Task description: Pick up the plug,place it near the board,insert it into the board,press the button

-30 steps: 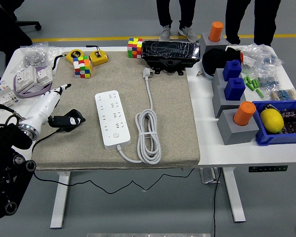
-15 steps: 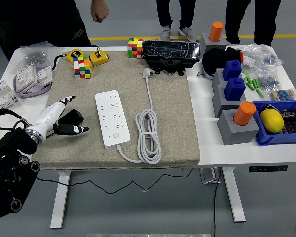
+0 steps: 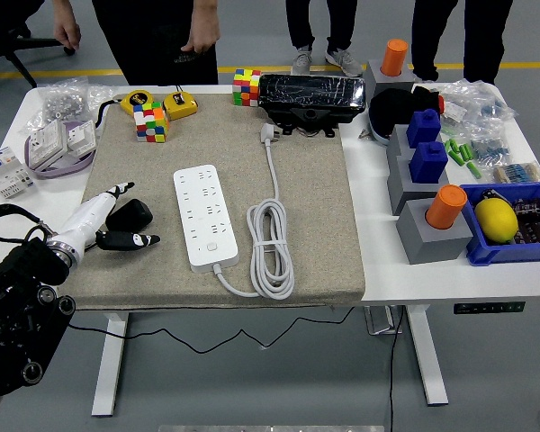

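Plug (image 3: 269,134): on the mat right at my left hand (image 3: 117,225), between its open fingers.
Fingers: released, grasping nothing.

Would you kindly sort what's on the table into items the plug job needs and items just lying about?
Needed: plug, its cord, power strip, left robot hand.

Lying about: Rubik's cubes, tape measures, lemon, orange cylinder.

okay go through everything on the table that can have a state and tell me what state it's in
Plug: lying on the mat, not inserted.
Power strip: flat, all sockets empty.
Cord: coiled beside the strip.
Left hand: open, resting on the mat, holding nothing.
Lemon: sitting in the blue bin.
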Motion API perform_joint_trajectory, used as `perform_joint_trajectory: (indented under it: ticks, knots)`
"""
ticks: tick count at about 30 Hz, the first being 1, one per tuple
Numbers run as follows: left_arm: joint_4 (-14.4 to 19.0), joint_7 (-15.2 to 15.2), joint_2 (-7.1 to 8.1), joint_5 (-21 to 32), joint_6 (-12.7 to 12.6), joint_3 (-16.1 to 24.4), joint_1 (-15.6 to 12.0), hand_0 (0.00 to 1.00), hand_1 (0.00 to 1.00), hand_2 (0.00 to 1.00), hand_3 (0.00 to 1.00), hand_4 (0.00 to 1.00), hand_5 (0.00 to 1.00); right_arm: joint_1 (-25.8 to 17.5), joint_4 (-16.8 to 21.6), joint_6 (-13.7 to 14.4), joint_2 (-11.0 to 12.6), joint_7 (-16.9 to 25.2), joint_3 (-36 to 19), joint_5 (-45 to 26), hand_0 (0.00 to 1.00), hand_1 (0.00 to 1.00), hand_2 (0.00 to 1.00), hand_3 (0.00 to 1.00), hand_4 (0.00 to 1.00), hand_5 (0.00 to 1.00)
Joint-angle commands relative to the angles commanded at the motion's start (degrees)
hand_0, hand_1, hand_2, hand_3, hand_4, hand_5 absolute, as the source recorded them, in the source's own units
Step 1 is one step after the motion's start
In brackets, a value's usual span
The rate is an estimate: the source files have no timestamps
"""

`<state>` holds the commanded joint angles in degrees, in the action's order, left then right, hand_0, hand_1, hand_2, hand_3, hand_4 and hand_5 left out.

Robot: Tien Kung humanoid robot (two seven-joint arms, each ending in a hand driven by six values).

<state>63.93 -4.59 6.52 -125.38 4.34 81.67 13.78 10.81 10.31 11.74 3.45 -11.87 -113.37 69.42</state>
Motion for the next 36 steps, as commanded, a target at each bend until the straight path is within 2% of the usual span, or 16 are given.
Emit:
perform_joint_trajectory:
  ticks: [2, 7, 8, 19, 20, 25, 26, 31, 32, 36]
  knots:
    - [-0.3, -0.1, -0.06, -0.1, -0.1, 0.0, 0.2, 0.921, 0.956, 0.97, 0.958, 0.998, 0.466, 0.0, 0.0, 0.0, 0.0, 0.0, -0.1, 0.0, 0.789, 0.696, 0.712, 0.759, 0.998, 0.998]
    - [-0.8, -0.4, -0.23, -0.7, -0.6, -0.2, 0.5, 0.921, 0.956, 0.97, 0.958, 0.998, 0.466, 0.2, 0.0, 0.1, 0.1, 0.1, -0.2, 0.1, 0.789, 0.696, 0.712, 0.759, 0.998, 0.998]
    - [-0.9, -0.5, -0.26, -0.9, -0.7, -0.1, 0.6, 0.903, 0.94, 0.933, 0.927, 0.998, 0.477, 0.2, 0.0, 0.1, 0.1, 0.1, -0.2, 0.1, 0.79, 0.696, 0.713, 0.76, 0.998, 0.998]
    - [-1.2, -1.1, -0.26, -2.8, -1.3, 0.0, 0.8, 0.904, 0.926, 0.913, 0.911, 0.998, 0.473, 0.1, 0.0, 0.0, 0.1, 0.0, -0.4, 0.3, 0.79, 0.696, 0.713, 0.759, 0.998, 0.998]
    - [-1.2, -1.2, -0.29, -3.5, -1.5, -0.1, 0.8, 0.85, 0.848, 0.842, 0.85, 0.998, 0.294, 0.1, 0.0, 0.0, 0.1, 0.0, -0.4, 0.3, 0.79, 0.696, 0.713, 0.759, 0.998, 0.998]
    - [-0.9, -1.9, -0.37, -4.6, -1.9, -0.2, 0.8, 0.85, 0.848, 0.842, 0.85, 0.998, 0.294, 0.0, 0.0, 0.0, 0.1, 0.0, -0.5, 0.4, 0.79, 0.696, 0.713, 0.759, 0.998, 0.998]
    - [-0.9, -2.0, -0.4, -4.6, -2.0, -0.2, 0.8, 0.826, 0.81, 0.805, 0.824, 0.998, 0.183, 0.0, 0.0, 0.0, 0.1, 0.1, -0.6, 0.4, 0.789, 0.696, 0.713, 0.759, 0.998, 0.998]
    - [-1.1, -2.3, -0.51, -4.6, -2.4, -0.3, 0.9, 0.826, 0.81, 0.805, 0.824, 0.998, 0.183, 0.1, 0.0, 0.0, 0.1, 0.1, -0.6, 0.4, 0.789, 0.696, 0.713, 0.759, 0.998, 0.998]
    - [-1.1, -2.4, -0.52, -4.6, -2.4, -0.3, 0.9, 0.707, 0.72, 0.727, 0.761, 0.998, 0.118, 0.1, 0.0, 0.0, 0.2, 0.1, -0.6, 0.4, 0.79, 0.696, 0.713, 0.759, 0.998, 0.998]
    - [-1.0, -3.2, -0.62, -4.6, -2.1, -0.1, 1.1, 0.707, 0.72, 0.727, 0.761, 0.998, 0.118, 0.2, 0.0, 0.0, 0.2, 0.1, -0.6, 0.6, 0.79, 0.696, 0.713, 0.759, 0.998, 0.998]
